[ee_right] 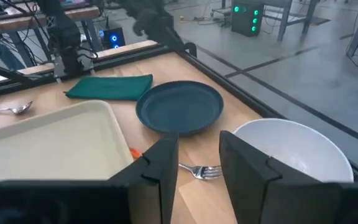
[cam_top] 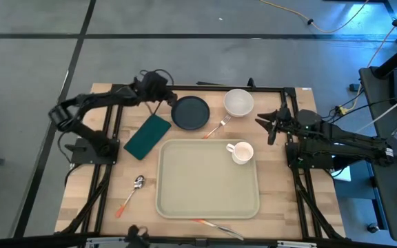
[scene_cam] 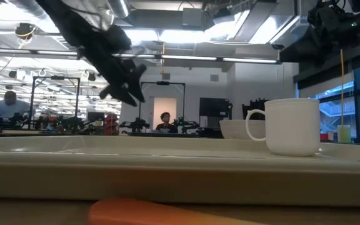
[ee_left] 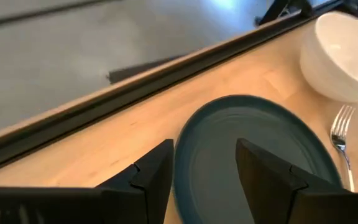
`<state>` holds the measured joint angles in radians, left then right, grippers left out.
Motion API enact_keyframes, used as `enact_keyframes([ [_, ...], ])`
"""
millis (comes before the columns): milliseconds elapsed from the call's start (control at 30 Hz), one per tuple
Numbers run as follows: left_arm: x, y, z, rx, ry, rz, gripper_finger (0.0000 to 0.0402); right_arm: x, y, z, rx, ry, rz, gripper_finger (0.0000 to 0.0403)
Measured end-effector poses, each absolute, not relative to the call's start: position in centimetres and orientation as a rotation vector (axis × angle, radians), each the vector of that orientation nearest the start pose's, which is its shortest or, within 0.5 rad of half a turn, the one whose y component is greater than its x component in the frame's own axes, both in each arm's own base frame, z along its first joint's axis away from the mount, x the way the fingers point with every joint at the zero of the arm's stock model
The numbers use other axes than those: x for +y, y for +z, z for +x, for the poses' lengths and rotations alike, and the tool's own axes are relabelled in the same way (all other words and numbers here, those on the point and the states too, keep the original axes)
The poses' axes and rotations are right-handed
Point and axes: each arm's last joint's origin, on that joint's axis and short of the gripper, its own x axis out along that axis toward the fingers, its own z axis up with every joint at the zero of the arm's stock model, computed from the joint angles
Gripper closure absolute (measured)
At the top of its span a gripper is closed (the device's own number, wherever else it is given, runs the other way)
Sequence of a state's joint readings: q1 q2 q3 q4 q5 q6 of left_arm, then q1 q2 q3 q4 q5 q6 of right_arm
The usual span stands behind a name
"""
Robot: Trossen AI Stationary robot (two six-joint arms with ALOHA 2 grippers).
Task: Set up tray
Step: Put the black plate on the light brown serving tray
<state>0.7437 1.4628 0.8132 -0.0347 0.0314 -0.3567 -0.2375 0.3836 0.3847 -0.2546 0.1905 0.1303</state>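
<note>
The beige tray (cam_top: 198, 186) lies at the table's middle with a white mug (cam_top: 241, 152) standing in its far right corner. A dark blue plate (cam_top: 190, 112), a white bowl (cam_top: 239, 102) and an orange-handled fork (cam_top: 216, 128) lie beyond the tray. A dark green napkin (cam_top: 147, 136) lies to its left. My left gripper (cam_top: 169, 100) is open above the plate's left rim (ee_left: 185, 155), and the low view (scene_cam: 130, 94) shows it clear of the table. My right gripper (cam_top: 267, 124) is open and empty to the right of the bowl (ee_right: 291, 149).
An orange-handled spoon (cam_top: 131, 193) lies left of the tray and a knife (cam_top: 216, 226) at its near edge. A black frame rail (ee_left: 135, 87) runs along the table's far edge. Bare wood shows between the tray and the table's right rail (cam_top: 281, 172).
</note>
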Motion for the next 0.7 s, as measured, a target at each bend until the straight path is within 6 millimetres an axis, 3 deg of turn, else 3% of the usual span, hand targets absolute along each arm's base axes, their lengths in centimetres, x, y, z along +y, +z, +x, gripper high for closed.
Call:
enact_keyframes([
  [233, 23.1, 17.5, 22.6, 0.597, 0.741, -0.703, 0.0235, -3.2, 23.6, 10.8, 0.251, -0.442, 0.132, 0.0283],
  [433, 23.6, 15.3, 22.9, 0.651, 0.728, -0.739, 0.0235, -3.2, 23.6, 10.8, 0.255, -0.442, 0.129, 0.0283],
  [700, 23.5, 13.8, 23.4, 0.695, 0.7, -0.766, 0.0235, -3.2, 23.6, 10.8, 0.257, -0.442, 0.127, 0.0283],
])
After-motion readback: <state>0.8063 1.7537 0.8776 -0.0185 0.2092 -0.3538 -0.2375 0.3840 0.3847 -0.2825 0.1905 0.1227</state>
